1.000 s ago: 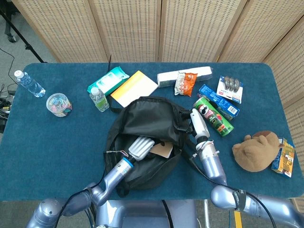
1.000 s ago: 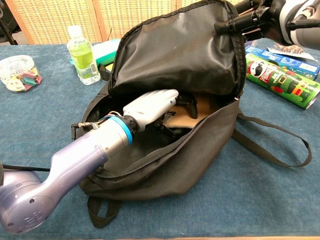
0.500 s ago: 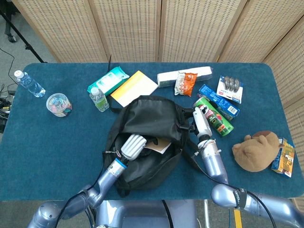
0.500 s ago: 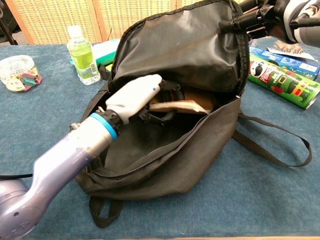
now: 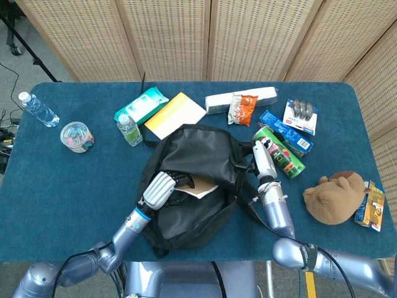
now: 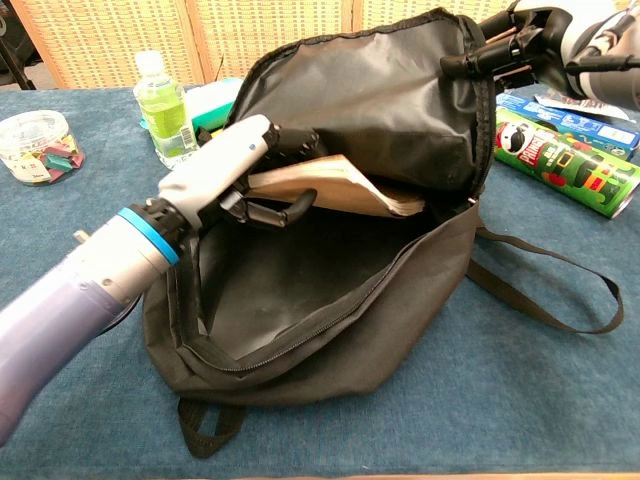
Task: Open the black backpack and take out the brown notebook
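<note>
Chest view | left hand [image 6: 225, 170] fingers [image 6: 270, 212] clasp brown notebook [image 6: 330, 185]

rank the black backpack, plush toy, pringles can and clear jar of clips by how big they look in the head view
1. black backpack
2. plush toy
3. pringles can, close to the toy, though slimmer
4. clear jar of clips

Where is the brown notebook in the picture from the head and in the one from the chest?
Head view: the notebook peeks out of the open backpack, just right of the left hand, near the picture's middle.
Chest view: the notebook sits in the upper middle, gripped by the left hand and lifted partly out of the backpack.
Shared landmark: the green chips can, right of the backpack in both.
</note>
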Robot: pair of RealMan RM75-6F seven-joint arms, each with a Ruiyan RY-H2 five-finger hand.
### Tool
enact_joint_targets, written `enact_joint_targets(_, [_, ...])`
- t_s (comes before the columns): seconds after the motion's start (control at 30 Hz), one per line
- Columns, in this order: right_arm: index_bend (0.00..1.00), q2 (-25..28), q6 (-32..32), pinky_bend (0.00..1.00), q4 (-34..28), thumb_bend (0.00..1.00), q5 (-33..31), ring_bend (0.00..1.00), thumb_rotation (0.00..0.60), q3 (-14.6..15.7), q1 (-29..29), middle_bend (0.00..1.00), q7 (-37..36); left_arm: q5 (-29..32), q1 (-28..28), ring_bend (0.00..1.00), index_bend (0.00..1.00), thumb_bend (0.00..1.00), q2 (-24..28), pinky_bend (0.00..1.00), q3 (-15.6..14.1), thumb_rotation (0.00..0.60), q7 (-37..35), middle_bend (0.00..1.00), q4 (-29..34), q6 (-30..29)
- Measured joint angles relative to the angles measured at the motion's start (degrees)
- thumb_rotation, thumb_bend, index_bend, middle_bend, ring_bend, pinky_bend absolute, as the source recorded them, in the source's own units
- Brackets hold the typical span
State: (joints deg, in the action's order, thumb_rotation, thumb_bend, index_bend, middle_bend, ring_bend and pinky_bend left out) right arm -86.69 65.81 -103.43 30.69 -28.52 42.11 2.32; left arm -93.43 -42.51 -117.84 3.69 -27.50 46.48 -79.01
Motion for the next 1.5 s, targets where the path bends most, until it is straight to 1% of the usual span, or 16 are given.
enact_joint_targets(0.27, [0.71, -1.4, 0.6, 0.39, 1.4, 0.57, -0.8, 0.51, 0.6, 0.3, 0.3, 0.68, 0.9, -0.5, 1.2, 0.48, 0.82, 0.56, 7.5, 0.57, 0.1, 0.6, 0.9, 0.57, 14.1, -1.3])
enact_joint_targets(0.5, [0.71, -1.6, 0.9, 0.39, 1.4, 0.57, -1.0, 0.51, 0.6, 0.4, 0.3, 0.68, 1.8, -1.3, 2.9, 0.48, 0.82, 0.56, 17.9, 0.57, 0.6, 0.6, 2.6, 0.57, 29.3, -3.4])
enact_joint_targets(0.6, [0.71, -1.7, 0.9, 0.39, 1.5, 0.57, -1.0, 0.51, 0.6, 0.5, 0.3, 0.68, 2.0, -1.3, 3.7, 0.47, 0.82, 0.56, 21.9, 0.57, 1.1, 0.6, 2.8, 0.57, 34.0, -4.1])
enact_joint_targets(0.8, [0.71, -1.8, 0.8, 0.39, 1.6, 0.57, -0.9, 0.51, 0.6, 0.8, 0.0, 0.68, 2.2, -0.8, 5.2, 0.48, 0.82, 0.56, 28.3, 0.57, 2.8, 0.6, 2.0, 0.57, 40.6, -5.6])
enact_joint_targets(0.9, [0.71, -1.8, 0.7, 0.39, 1.7, 0.57, -0.8, 0.51, 0.6, 1.0, -0.3, 0.68, 2.3, -0.4, 6.0, 0.48, 0.82, 0.56, 32.0, 0.57, 3.9, 0.6, 2.3, 0.57, 42.4, -6.4])
enact_joint_targets(1.0, [0.71, -1.8, 0.3, 0.39, 2.0, 0.57, -0.8, 0.51, 0.6, 1.0, -0.4, 0.68, 2.0, 0.0, 7.2, 0.47, 0.82, 0.56, 35.3, 0.57, 5.3, 0.6, 3.3, 0.57, 42.4, -7.9])
enact_joint_targets(1.07, [0.71, -1.8, 0.2, 0.39, 2.0, 0.57, -0.7, 0.51, 0.6, 1.0, -0.6, 0.68, 1.9, 0.1, 8.1, 0.47, 0.82, 0.56, 37.2, 0.57, 5.6, 0.6, 3.6, 0.57, 41.7, -9.0])
enact_joint_targets(1.17, [0.71, -1.7, -0.1, 0.39, 2.1, 0.57, -0.5, 0.51, 0.6, 1.1, -0.8, 0.68, 1.7, 0.0, 9.8, 0.47, 0.82, 0.56, 39.7, 0.57, 5.6, 0.6, 3.8, 0.57, 39.2, -10.7])
enact_joint_targets(1.27, [0.71, -1.8, -0.2, 0.39, 2.0, 0.57, -0.2, 0.51, 0.6, 1.3, -0.9, 0.68, 1.6, -0.5, 11.3, 0.47, 0.82, 0.56, 40.5, 0.57, 5.2, 0.6, 4.1, 0.57, 35.7, -12.5])
enact_joint_targets(1.37, [0.71, -1.9, -0.3, 0.39, 1.7, 0.57, 0.2, 0.51, 0.6, 1.9, -1.2, 0.68, 1.6, -0.9, 12.9, 0.47, 0.82, 0.56, 40.2, 0.57, 4.5, 0.6, 4.6, 0.57, 30.7, -14.2])
enact_joint_targets(1.5, [0.71, -2.3, -0.6, 0.39, 1.5, 0.57, 0.9, 0.51, 0.6, 2.6, -1.6, 0.68, 1.3, -1.0, 15.2, 0.47, 0.82, 0.56, 37.5, 0.57, 3.2, 0.6, 4.7, 0.57, 20.5, -16.0])
